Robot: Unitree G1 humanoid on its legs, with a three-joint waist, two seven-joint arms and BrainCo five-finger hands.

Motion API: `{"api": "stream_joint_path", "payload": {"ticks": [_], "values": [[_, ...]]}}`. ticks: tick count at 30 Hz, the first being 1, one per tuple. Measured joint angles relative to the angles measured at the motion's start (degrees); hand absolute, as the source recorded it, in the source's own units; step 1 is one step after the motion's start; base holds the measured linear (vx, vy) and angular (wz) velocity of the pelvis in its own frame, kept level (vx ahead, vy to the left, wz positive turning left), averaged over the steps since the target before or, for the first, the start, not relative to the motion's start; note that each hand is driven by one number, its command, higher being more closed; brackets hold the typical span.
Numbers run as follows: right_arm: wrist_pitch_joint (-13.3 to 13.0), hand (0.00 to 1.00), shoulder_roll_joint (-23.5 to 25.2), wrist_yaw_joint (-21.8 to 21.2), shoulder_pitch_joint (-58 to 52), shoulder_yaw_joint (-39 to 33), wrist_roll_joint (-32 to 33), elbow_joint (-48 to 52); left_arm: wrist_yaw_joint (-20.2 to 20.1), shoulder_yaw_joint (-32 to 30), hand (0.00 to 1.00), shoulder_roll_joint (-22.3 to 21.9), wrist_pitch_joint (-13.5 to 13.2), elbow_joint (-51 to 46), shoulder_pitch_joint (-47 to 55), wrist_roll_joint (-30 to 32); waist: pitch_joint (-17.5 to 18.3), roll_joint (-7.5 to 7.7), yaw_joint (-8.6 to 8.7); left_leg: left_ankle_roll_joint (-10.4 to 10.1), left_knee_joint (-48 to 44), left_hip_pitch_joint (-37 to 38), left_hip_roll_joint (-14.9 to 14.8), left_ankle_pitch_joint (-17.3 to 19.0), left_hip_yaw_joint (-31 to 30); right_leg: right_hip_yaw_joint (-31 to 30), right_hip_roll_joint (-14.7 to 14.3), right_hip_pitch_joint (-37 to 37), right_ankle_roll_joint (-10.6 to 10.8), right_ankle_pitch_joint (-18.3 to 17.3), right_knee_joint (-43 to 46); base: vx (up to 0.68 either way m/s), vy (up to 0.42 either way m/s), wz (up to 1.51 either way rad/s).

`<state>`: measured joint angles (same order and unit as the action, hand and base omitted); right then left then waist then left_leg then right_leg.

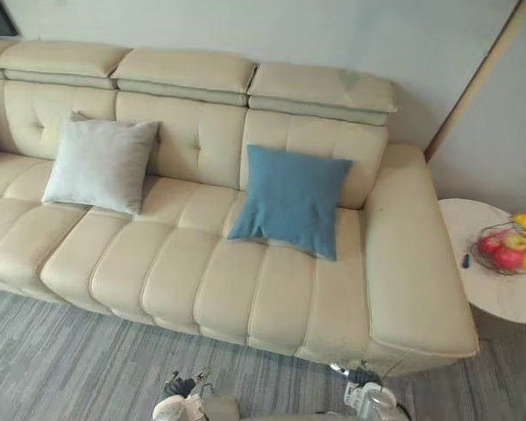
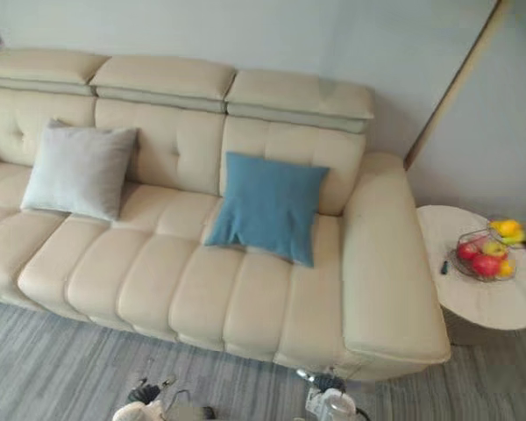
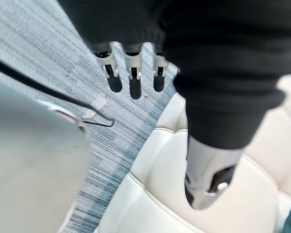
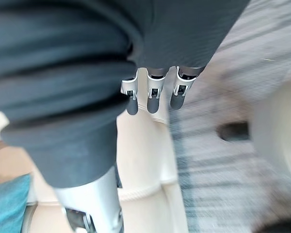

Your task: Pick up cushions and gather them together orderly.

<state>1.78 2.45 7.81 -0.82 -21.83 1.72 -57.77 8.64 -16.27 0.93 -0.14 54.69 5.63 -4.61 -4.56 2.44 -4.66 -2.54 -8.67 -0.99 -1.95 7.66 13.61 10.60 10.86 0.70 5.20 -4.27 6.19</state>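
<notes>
A light grey cushion [image 1: 101,165] leans upright against the backrest on the left part of the cream sofa [image 1: 202,272]. A blue cushion [image 1: 289,200] leans against the backrest further right, about a seat's width from the grey one. My left hand [image 3: 134,80] hangs low over the carpet in front of the sofa's front edge, fingers straight and holding nothing. My right hand [image 4: 153,97] hangs low by the sofa's front as well, open and empty, with a corner of the blue cushion [image 4: 7,204] past it.
A round pale side table [image 1: 500,289] stands right of the sofa's arm, with a wire bowl of fruit [image 1: 508,246] and a small dark thing [image 1: 465,260] on it. Grey striped carpet [image 1: 61,360] lies in front of the sofa. A wall runs behind it.
</notes>
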Motion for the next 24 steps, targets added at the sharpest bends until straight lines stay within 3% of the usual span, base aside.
{"api": "stream_joint_path", "payload": {"ticks": [2, 7, 8, 24], "values": [[0.1, 0.00, -0.5, 0.0, -0.9, -1.3, -1.6, -0.7, 0.0, 0.2, 0.00, 0.0, 0.1, 0.7, 0.3, 0.0, 0.5, -0.86, 1.03, 0.7, 2.8, 0.9, 1.3, -1.4, 0.0, -0.9, 0.2, 0.6, -0.6, 1.5, -1.9, -0.05, 0.120, 0.11], [0.0, 0.00, -0.9, 0.0, -1.6, -2.8, -1.7, -1.1, -0.1, 0.1, 0.00, -0.1, 0.6, 1.8, 0.8, 0.1, 1.6, -1.82, 1.26, 0.6, 7.0, 4.2, 2.0, -3.3, 0.2, -1.9, -0.4, 2.6, -0.1, 2.4, -3.8, -0.01, 0.045, -0.04], [0.5, 0.00, -2.5, 0.0, -1.5, -5.7, -1.7, -2.0, -0.1, -0.9, 0.00, -1.2, 0.5, 2.3, 0.7, 0.0, 1.5, -2.34, 1.29, 0.0, 12.3, 9.1, 1.0, -5.8, -1.5, -1.7, -2.9, 5.4, -0.3, 1.2, -5.5, 0.00, 0.000, 0.00], [1.2, 0.00, -2.3, -0.5, -3.4, -4.4, -0.5, -2.0, -1.5, -0.5, 0.00, -0.6, 0.9, 3.5, -0.3, 0.0, -0.7, -1.83, 2.10, -0.1, 13.0, 12.3, 0.7, -5.7, 0.3, -1.8, -2.5, 7.6, -0.1, 1.1, -5.1, -0.02, -0.004, -0.04]]}}
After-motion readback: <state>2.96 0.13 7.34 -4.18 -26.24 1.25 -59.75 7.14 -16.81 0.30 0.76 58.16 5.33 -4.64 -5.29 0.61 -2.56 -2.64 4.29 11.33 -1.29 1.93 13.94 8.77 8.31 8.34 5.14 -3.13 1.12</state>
